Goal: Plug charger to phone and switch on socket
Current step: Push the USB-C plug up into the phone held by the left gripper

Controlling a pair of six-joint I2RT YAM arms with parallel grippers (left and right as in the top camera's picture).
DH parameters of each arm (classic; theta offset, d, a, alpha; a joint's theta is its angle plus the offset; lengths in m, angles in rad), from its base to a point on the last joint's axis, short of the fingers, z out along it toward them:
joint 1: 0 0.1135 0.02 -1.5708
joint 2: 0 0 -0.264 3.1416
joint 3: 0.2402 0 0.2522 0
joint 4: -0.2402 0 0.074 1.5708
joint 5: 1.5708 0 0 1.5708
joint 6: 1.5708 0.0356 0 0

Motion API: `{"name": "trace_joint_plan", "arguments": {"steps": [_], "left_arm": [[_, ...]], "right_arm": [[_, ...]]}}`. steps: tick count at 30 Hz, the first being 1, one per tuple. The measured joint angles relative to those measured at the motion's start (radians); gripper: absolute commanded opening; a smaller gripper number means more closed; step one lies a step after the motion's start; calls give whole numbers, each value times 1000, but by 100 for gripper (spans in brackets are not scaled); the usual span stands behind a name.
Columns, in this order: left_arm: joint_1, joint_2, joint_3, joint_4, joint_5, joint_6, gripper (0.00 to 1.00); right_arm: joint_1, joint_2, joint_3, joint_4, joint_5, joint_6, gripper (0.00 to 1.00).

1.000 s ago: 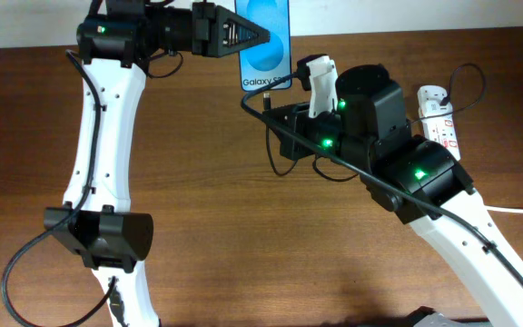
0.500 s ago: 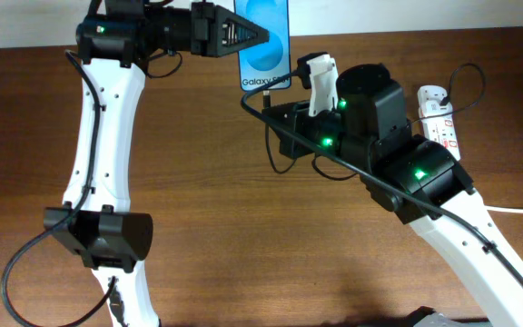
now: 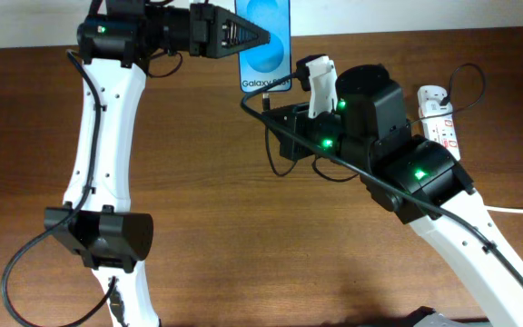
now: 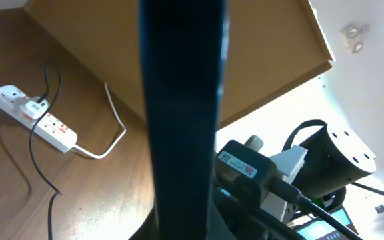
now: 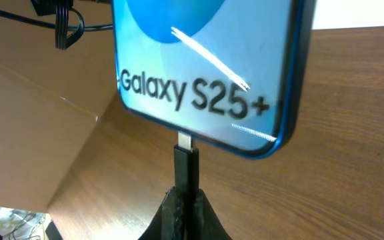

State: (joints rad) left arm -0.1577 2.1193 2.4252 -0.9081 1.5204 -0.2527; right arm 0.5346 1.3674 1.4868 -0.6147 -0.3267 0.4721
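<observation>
Black charger (image 5: pixel 185 172) at phone (image 5: pixel 205 73) edge (R-wrist)

A robotics lab bench — two white robot arms (image 3: pixel 103 118), a wooden table (image 3: pixel 225 227), brown board (image 4: pixel 265 40) behind.

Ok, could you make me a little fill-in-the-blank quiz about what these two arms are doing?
1. The left gripper holds the ____.
2. The right gripper pinches the charger plug, which is ____ in colour.
3. The phone screen reads Galaxy ____.
4. The socket strip is ____ in colour.
Missing words: phone; black; S25+; white.
</observation>
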Motion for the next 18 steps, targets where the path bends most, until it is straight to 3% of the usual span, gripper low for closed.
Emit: {"name": "trace_joint_plan", "arguments": {"steps": [18], "left_arm": [[0, 0, 0, 4, -31, 0, 0]], "right_arm": [[-19, 0, 0, 11, -10, 0, 4]]}}
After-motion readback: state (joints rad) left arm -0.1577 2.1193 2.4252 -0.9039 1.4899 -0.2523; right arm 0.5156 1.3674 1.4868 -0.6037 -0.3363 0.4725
